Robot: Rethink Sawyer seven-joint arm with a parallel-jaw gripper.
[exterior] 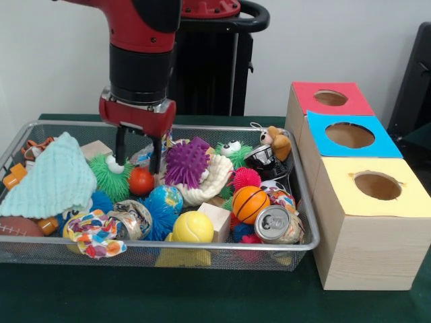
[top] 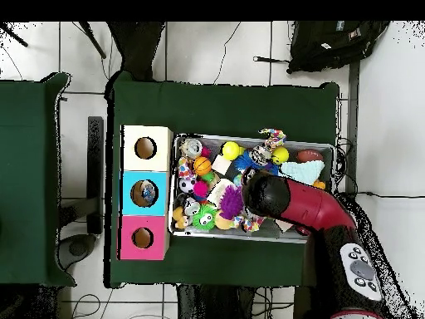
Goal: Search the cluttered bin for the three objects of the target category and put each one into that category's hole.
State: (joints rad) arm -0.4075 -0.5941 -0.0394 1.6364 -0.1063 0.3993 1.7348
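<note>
Lower right of the front view: the yellow-topped box (exterior: 372, 222), nearest the camera, with the blue-topped box (exterior: 348, 135) and the red-topped box (exterior: 328, 98) stepping back behind it toward the upper left, each with one round hole in its lid. Lower centre: the wire bin (exterior: 202, 247) on the green table (exterior: 161, 296), its near wall holding back a yellow ball (exterior: 193, 227), a wooden block (exterior: 218, 219), a crushed drink can (exterior: 276, 224) and a small basketball (exterior: 250, 203). Centre: a purple spiky ball (exterior: 187, 161), a globe-printed ball (exterior: 166, 199) and a red ball (exterior: 141, 181). Left of the frame: a pale green knitted cloth (exterior: 50, 176).

Upper left: the gripper (exterior: 137, 160) hangs into the bin with its two dark fingers (exterior: 155, 156) spread and nothing between them, the tips just above the red ball (contact cannot be confirmed).

The target category is not shown; balls are the likeliest set. The red ball appears small, smooth, light and round, so it would tend to squirt sideways from an off-centre pinch; the fingers should straddle its widest girth. The spiky ball looks soft and yielding, and should be gripped by the body, not the spines.

The overhead view shows the arm covering the bin's lower right part, the three boxes in a column to the left of the bin.
</note>
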